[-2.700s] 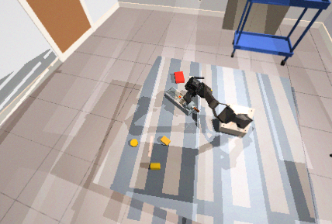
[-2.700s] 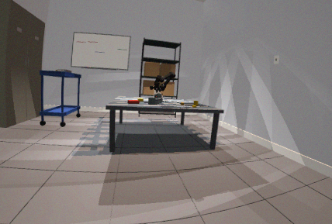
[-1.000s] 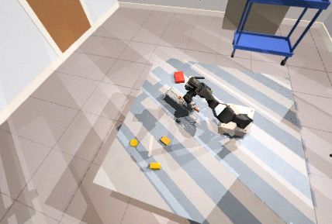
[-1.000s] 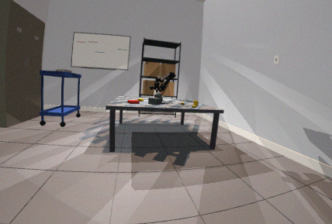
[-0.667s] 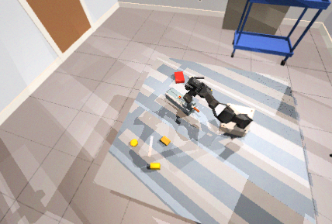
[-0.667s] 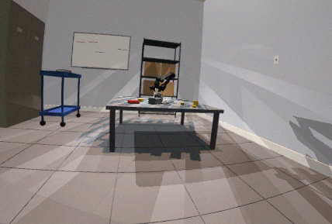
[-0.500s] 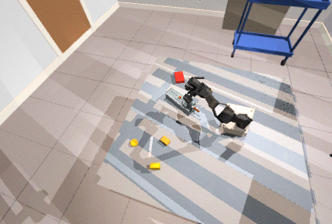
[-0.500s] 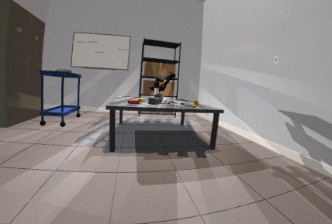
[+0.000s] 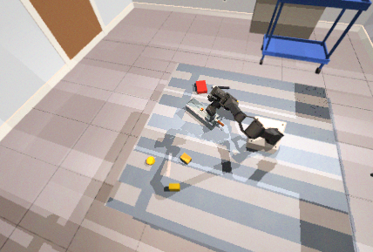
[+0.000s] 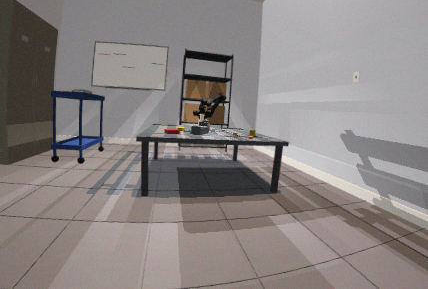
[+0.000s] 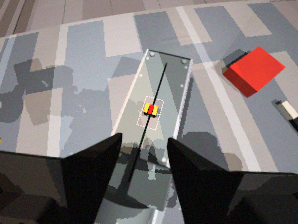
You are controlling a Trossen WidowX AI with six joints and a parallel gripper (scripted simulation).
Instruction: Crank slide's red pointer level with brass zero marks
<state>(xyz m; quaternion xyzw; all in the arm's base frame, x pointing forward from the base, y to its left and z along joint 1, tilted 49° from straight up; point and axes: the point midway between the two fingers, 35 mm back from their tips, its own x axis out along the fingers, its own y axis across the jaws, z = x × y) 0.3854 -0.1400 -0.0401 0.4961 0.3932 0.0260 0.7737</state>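
The machine [image 9: 192,107] [image 11: 172,92] is a long grey-green plate with a thin black line along it; it shows as a dark grey block [image 10: 200,130] in the exterior view. The red pointer [image 11: 151,109] sits between two small yellow brass marks in the wrist view, near level with them; exact alignment is too small to tell. An orange-brown handle [image 9: 220,123] sticks out at the machine's near end and is outside the wrist view. My gripper [image 9: 211,111] [image 11: 145,136] is partly open over the machine's plate, with nothing visible between the fingertips. The fingers look apart from the handle.
A red block [image 9: 200,86] [image 10: 172,131] [image 11: 255,72] lies beyond the machine, near a dark rod [image 9: 223,87]. Two yellow blocks [image 9: 186,158] [image 9: 174,187] and a yellow round piece [image 9: 150,160] lie farther off. The arm's pale base [image 9: 279,125] is beyond the handle.
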